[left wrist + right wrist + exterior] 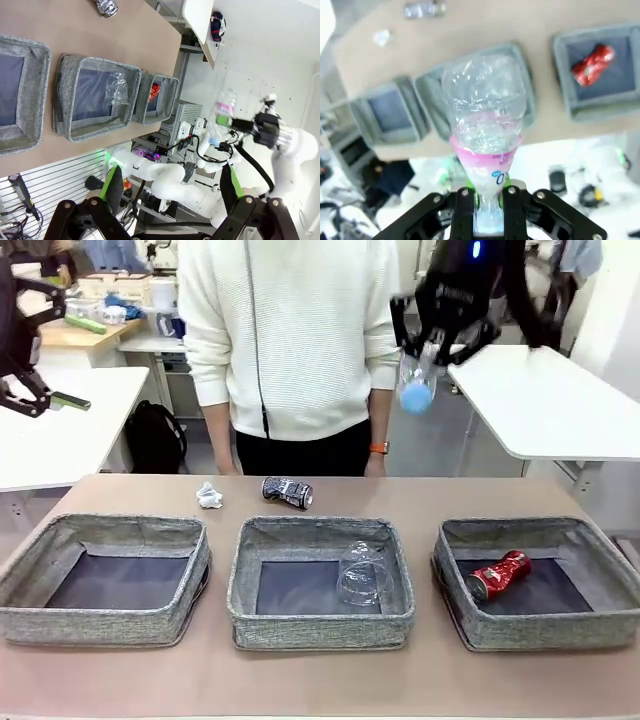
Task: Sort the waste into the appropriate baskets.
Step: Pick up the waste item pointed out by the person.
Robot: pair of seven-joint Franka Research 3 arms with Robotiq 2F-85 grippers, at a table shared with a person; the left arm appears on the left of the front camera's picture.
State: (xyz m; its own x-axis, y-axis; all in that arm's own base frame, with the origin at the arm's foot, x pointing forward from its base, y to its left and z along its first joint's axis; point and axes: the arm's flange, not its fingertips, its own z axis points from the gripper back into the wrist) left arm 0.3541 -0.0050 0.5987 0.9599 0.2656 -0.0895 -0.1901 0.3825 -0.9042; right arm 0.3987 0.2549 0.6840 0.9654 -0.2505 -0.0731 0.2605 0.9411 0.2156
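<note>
My right gripper [432,338] hangs high over the table's far right, shut on the clear bottle [417,385], whose blue end points down. In the right wrist view the jaws [485,200] pinch the bottle [485,110] just below its pink label. Three grey baskets line the front: the left one [30,570] holds nothing, the middle one [245,585] a clear plastic cup [365,573], the right one [455,610] a crushed red can [497,575]. A white paper wad [209,496] and a black-and-white can [287,491] lie on the table behind them. My left gripper [30,350] stands open at far left, off the table.
A person in a white sweater [290,340] stands at the far edge, behind the middle basket. White tables [560,400] stand beyond on both sides. Bare brown tabletop [120,495] runs behind and in front of the baskets.
</note>
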